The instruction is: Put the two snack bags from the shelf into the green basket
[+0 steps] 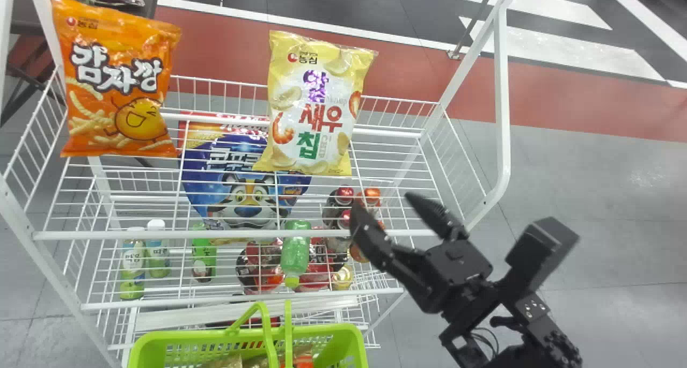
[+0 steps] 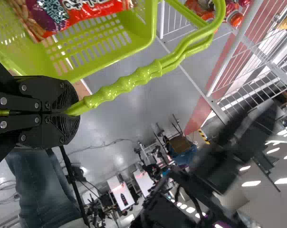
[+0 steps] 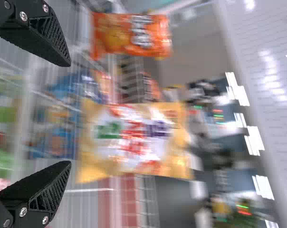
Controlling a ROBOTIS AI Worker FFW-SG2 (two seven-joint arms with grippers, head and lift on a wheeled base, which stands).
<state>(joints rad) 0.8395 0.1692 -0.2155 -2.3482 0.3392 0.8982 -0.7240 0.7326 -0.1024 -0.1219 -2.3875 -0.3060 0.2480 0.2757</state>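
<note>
The left gripper [image 2: 71, 111] has its fingers closed on the handle [image 2: 129, 81] of the green basket [image 1: 190, 336], which has a red bag [image 2: 89, 12] inside. Farther forward, by the right of the shelf's [image 1: 236, 234] front edge, the right gripper's [image 1: 382, 202] fingers are spread wide with nothing between them. Bottles [image 1: 295, 250] and a blue bag [image 1: 244, 191] sit on the lower levels. Beyond the right gripper, on the top level, the yellow bag [image 1: 316, 105] stands upright, well apart from the orange bag [image 1: 118, 83] on its left.
</note>
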